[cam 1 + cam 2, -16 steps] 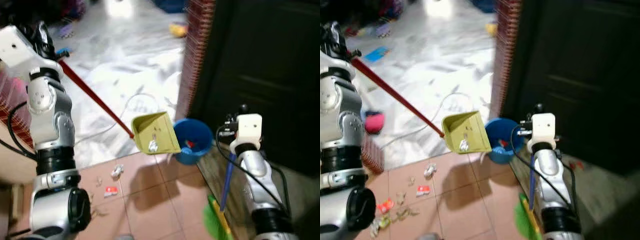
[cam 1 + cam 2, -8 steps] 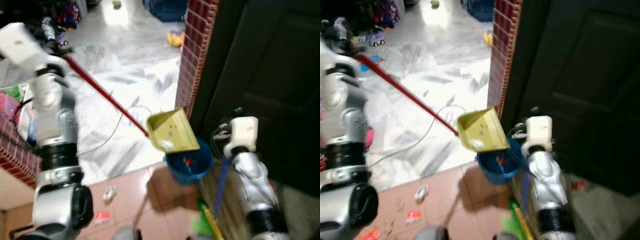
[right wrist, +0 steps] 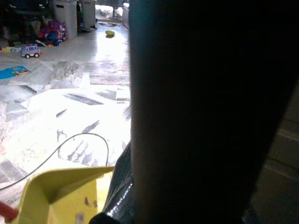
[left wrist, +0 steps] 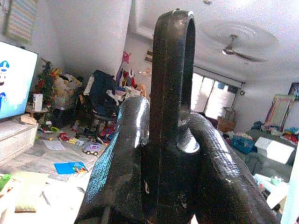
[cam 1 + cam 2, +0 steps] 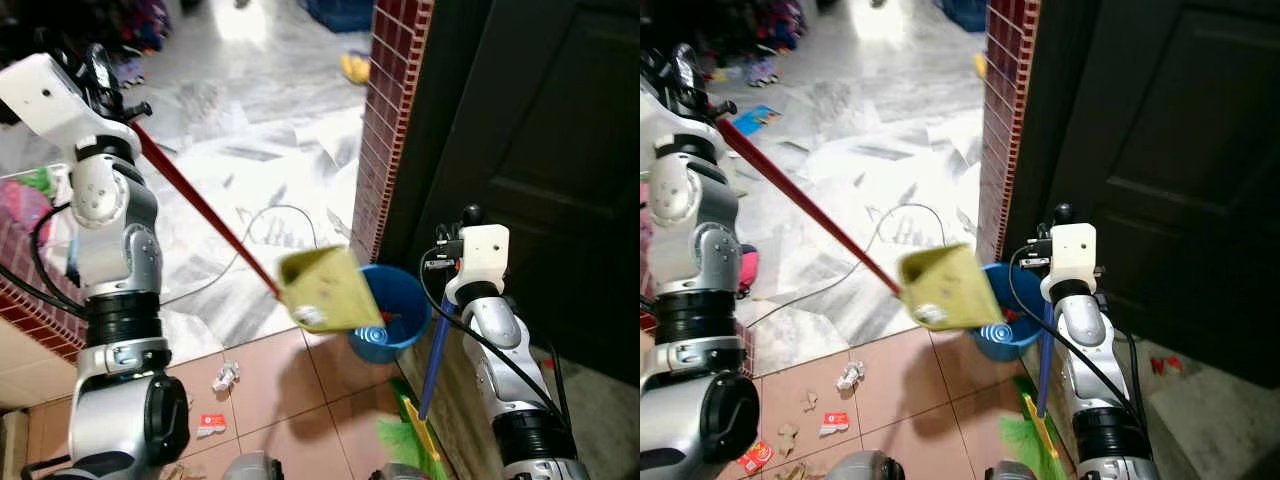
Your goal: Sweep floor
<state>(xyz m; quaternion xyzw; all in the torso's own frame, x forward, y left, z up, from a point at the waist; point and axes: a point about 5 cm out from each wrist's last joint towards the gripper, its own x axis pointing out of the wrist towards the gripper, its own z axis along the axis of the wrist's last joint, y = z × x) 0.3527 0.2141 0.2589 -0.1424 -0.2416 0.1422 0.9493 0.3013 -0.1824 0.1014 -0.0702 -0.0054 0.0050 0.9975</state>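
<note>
Yellow plastic dustpan [image 5: 320, 290] on a long red handle [image 5: 195, 205], tipped above the near rim of the blue bin [image 5: 395, 318], with white scraps lying inside the pan. Held up at the handle's far end by the left gripper [image 5: 105, 85], fingers [image 4: 170, 116] clamped tight round a dark loop in the wrist view. Blue-handled broom [image 5: 432, 362] upright beside the right arm, green bristles on the tiles by the dark door; right gripper [image 5: 462, 222] appears closed round the stick, though cannot tell for certain from the dark blur in its wrist view.

Judged step: emptying the dustpan into the bin. Next move seemingly calls for a steeper tilt with the lip kept inside the rim, lest scraps fall back to the tiles. More sweeping still due: litter [image 5: 845, 377] lying on the terracotta tiles near the marble edge, more near the left foot.

Right eye view alone catches the red wrapper [image 5: 755, 457] at the bottom corner. Right wrist view gives the dustpan's inside, speckled with dirt, above a loop of cable [image 3: 70, 144] on marble.
</note>
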